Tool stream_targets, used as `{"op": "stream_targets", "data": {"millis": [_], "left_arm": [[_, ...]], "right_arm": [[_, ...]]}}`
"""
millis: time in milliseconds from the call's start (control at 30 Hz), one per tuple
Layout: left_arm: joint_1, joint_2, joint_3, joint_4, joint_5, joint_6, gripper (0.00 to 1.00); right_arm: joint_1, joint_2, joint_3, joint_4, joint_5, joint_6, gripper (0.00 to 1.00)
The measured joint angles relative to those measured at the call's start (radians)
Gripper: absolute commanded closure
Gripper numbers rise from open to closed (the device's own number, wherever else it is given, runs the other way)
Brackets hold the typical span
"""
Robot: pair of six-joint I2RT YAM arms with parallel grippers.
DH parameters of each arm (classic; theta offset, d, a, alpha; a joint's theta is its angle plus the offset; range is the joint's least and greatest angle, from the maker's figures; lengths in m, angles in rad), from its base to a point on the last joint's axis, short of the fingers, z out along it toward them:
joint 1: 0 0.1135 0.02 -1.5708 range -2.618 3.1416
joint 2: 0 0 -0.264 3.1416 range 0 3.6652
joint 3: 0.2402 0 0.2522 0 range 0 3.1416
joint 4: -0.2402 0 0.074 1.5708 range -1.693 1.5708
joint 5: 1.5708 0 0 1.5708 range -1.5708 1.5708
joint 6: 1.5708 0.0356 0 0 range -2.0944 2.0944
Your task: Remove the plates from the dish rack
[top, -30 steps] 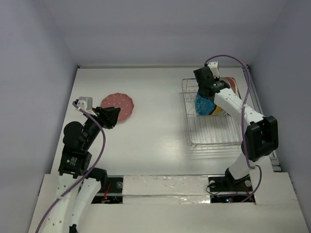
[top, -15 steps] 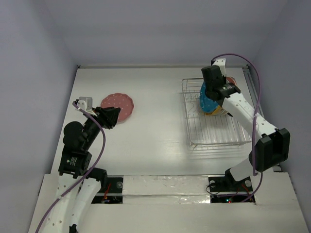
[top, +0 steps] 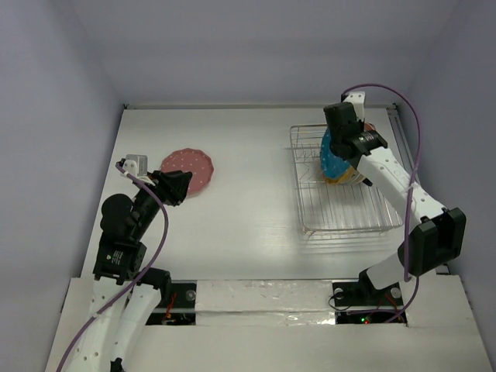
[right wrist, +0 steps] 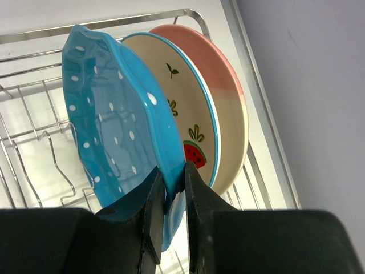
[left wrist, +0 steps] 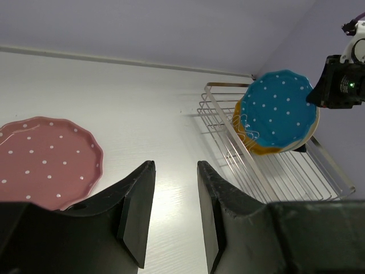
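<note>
The right gripper [right wrist: 174, 182] is pinching the rim of the blue dotted plate [right wrist: 108, 114]. Its two fingers are close together with the rim squeezed between them. A second ago the right arm was more to the left. Now it has swung toward the right edge of the table [top: 248, 155], and the blue dotted plate has come up a little with it. The plate is tilted and is above the far end of the rack [top: 341, 217], near the far right corner of the table. In the left wrist view it sits higher than the orange plate [left wrist: 251, 142] just behind it. So I think it is on its way out of the rack, but it is not out yet.

Next in the row stand a white plate with red fruit [right wrist: 182, 103] and a cream plate with a pink edge [right wrist: 222, 85]. They lean in the rack, very close to the blue one.

The red dotted plate [top: 188, 170] lies flat on the table near the far left corner, out of the rack. The left gripper [left wrist: 175, 211] has not moved. It hangs just beside that plate with its fingers wide apart and nothing in them.

Several plates are left to unload.
</note>
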Motion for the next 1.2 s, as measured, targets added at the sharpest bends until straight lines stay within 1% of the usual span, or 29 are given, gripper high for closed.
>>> {"op": "stream_targets", "data": {"millis": [333, 467, 733, 833, 933, 1067, 1200], "left_arm": [[0.000, 0.000, 0.000, 0.000, 0.000, 0.000, 0.66], [0.000, 0.000, 0.000, 0.000, 0.000, 0.000, 0.65], [0.000, 0.000, 0.000, 0.000, 0.000, 0.000, 0.65], [0.000, 0.000, 0.000, 0.000, 0.000, 0.000, 0.65], [0.000, 0.000, 0.000, 0.000, 0.000, 0.000, 0.65], [0.000, 0.000, 0.000, 0.000, 0.000, 0.000, 0.65], [0.000, 0.000, 0.000, 0.000, 0.000, 0.000, 0.65]], "right_arm": [[-0.023, -0.077, 0.013, -0.033, -0.037, 0.013, 1.00], [-0.042, -0.116, 0.013, -0.004, -0.072, 0.060, 1.00], [-0.052, -0.145, 0.006, 0.009, -0.101, 0.091, 1.00], [-0.071, -0.158, -0.034, 0.053, -0.154, 0.117, 1.00], [-0.092, -0.175, -0.098, 0.108, -0.240, 0.157, 1.00], [-0.104, -0.189, -0.164, 0.166, -0.375, 0.217, 1.00], [-0.104, -0.192, -0.186, 0.233, -0.523, 0.274, 1.00]]}}
